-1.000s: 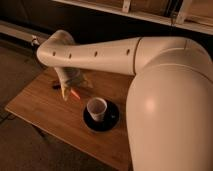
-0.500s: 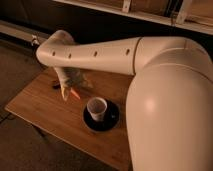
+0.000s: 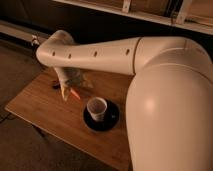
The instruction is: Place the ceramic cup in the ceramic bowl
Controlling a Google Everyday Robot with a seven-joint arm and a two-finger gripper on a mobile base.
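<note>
Nothing has shifted over the last second: the ceramic cup [image 3: 97,108] stands upright inside the ceramic bowl [image 3: 101,122] exactly as before, and the arm keeps the same pose; by that evidence the placing looks done, with only the withdrawal left to make.

The bowl rests on the wooden table [image 3: 35,109], toward its near right part, with the cup's rim clear of everything around it; the gripper [image 3: 69,93] hangs just to the upper left of the cup, apart from it and holding nothing, its orange-tipped fingers [image 3: 74,93] pointing down toward the tabletop; they stand wide apart, released rather than clamped.

The white arm [image 3: 100,52] reaches from the large shoulder at right across the table's far edge, bends at the elbow on the left, and drops the wrist downward to the gripper.
</note>
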